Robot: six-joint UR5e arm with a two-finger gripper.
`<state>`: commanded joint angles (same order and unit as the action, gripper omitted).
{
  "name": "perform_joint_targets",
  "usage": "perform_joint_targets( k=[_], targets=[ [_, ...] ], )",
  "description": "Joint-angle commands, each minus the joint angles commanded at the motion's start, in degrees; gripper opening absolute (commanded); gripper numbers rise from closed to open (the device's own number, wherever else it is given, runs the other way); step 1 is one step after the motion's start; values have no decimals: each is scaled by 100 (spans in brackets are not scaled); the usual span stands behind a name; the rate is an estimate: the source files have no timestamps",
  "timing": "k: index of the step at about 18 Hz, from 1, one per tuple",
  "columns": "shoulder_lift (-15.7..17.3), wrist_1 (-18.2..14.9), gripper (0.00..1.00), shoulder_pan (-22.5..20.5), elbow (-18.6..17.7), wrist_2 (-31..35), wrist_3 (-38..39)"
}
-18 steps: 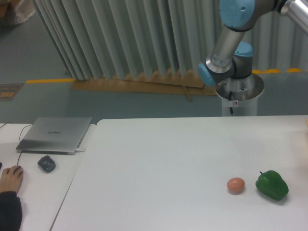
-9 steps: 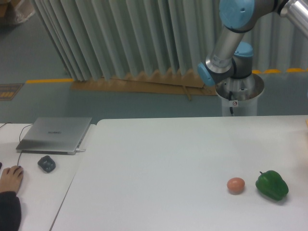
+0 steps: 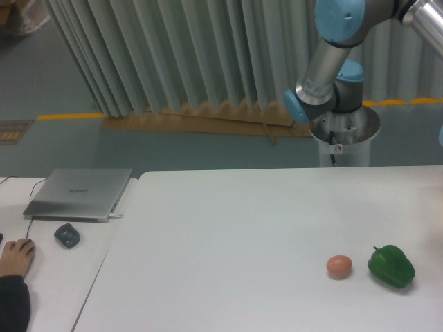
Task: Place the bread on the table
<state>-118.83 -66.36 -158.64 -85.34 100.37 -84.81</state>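
Bread and end effector lay out of view, grip unknowable; pinkish egg (image 3: 339, 265) and green pepper (image 3: 391, 265) sat together on the white surface (image 3: 228, 242).

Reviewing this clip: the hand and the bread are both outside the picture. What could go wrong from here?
1. Neither the bread nor the hand is in view, so grip and release cannot be checked.
2. The round pinkish-brown egg and the glossy green bell pepper sit near the right side of the large white table, where the arm reaches out of view; a descent there might knock them.
3. A person's hand rests on the neighbouring desk.
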Motion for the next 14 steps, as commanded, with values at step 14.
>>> perform_joint_targets(
  k=[14],
  targets=[
    [861,-1300,33,-36,70,-896,368]
  ],
)
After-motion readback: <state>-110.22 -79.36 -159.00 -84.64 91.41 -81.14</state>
